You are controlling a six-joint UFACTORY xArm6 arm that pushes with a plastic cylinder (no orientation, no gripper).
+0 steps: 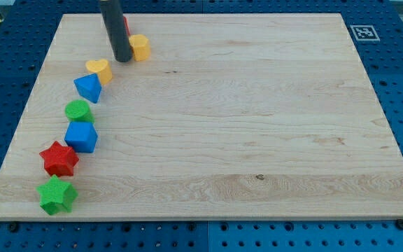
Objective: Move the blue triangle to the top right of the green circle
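The blue triangle (88,87) lies near the board's left edge, just above and a little right of the green circle (78,110), almost touching it. My tip (122,59) rests on the board above and to the right of the blue triangle, between the yellow heart (99,69) and the yellow hexagon-like block (139,47). The rod comes down from the view's top.
A red block (126,25) shows partly behind the rod. Below the green circle stand a blue cube-like block (82,136), a red star (59,159) and a green star (57,194). The wooden board (257,126) has a marker tag (362,32) at its top right corner.
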